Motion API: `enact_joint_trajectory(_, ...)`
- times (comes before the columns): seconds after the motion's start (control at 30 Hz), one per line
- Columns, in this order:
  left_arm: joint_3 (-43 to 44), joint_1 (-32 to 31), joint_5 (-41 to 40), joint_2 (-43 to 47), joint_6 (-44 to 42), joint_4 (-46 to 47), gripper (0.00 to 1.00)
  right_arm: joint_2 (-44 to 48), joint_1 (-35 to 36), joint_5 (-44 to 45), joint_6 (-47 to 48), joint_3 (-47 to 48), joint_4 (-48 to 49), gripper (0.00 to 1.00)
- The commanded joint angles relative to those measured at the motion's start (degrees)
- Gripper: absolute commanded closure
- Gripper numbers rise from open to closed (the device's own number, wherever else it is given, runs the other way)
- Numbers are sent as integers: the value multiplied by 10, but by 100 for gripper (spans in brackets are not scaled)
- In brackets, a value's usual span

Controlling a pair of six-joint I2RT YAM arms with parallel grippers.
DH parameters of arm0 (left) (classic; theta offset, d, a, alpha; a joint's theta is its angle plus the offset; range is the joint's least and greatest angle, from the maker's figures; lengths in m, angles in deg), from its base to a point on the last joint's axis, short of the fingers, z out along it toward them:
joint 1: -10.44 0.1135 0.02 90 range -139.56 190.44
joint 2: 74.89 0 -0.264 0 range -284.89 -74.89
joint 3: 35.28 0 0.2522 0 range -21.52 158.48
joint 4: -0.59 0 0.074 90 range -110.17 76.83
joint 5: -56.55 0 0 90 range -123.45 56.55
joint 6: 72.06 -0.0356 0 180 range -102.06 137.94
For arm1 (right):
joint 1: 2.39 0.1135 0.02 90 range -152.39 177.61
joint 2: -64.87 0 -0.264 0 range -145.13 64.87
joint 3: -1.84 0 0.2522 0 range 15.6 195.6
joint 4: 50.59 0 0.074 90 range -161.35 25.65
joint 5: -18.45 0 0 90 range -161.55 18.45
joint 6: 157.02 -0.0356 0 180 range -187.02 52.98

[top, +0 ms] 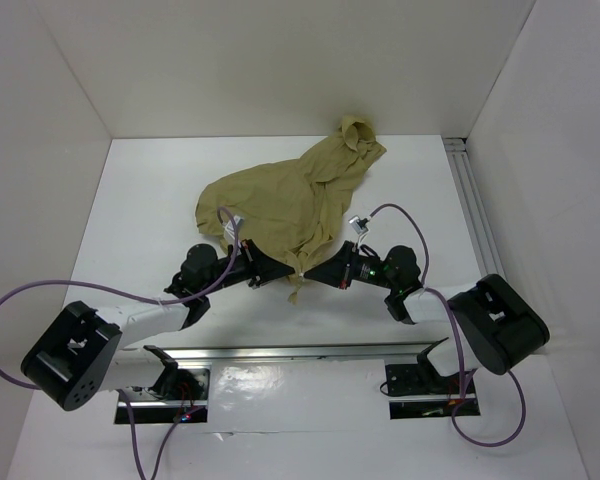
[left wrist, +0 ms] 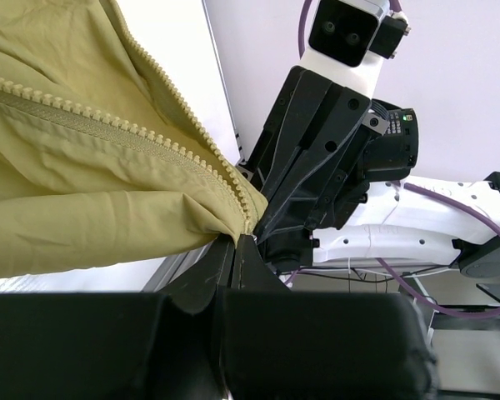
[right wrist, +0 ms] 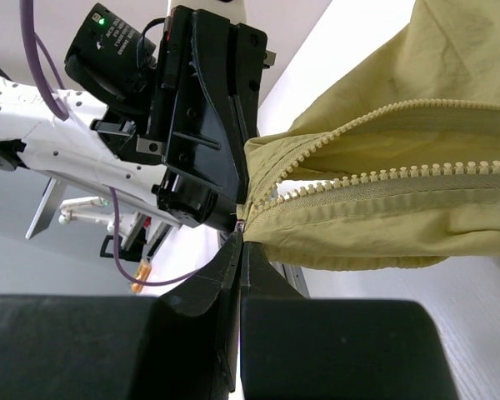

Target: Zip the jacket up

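The olive-tan jacket (top: 292, 200) lies crumpled on the white table, its hood end at the back near the wall. Its lower front corner hangs pinched between both grippers. My left gripper (top: 280, 268) is shut on the jacket's hem at the bottom of one row of zipper teeth (left wrist: 202, 142); in the left wrist view the gripper (left wrist: 236, 242) shows closed jaws on fabric. My right gripper (top: 318, 270) faces it, almost touching. In the right wrist view the right gripper (right wrist: 242, 233) is shut on the jacket's hem by the small metal zipper end (right wrist: 241, 225). The zipper (right wrist: 383, 179) is open.
A white wall (top: 280, 60) stands behind the table. An aluminium rail (top: 475, 210) runs along the table's right side. The arm bases (top: 170, 385) sit on a rail at the near edge. Purple cables (top: 400, 215) loop off both wrists.
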Motion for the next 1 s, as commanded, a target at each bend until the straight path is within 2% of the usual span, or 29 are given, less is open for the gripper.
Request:
enact_joint_trajectory(0.0,0,-4,9,-1,2,39,100,-2,5,4,5,19,53,100)
enact_joint_trajectory(0.67,-24,-4,14,-7,36,88,100,4,5,34,16,13,53,100)
enact_joint_trajectory(0.97,-24,-4,20,-17,31,83,100,4,5,29,16,30,53,100)
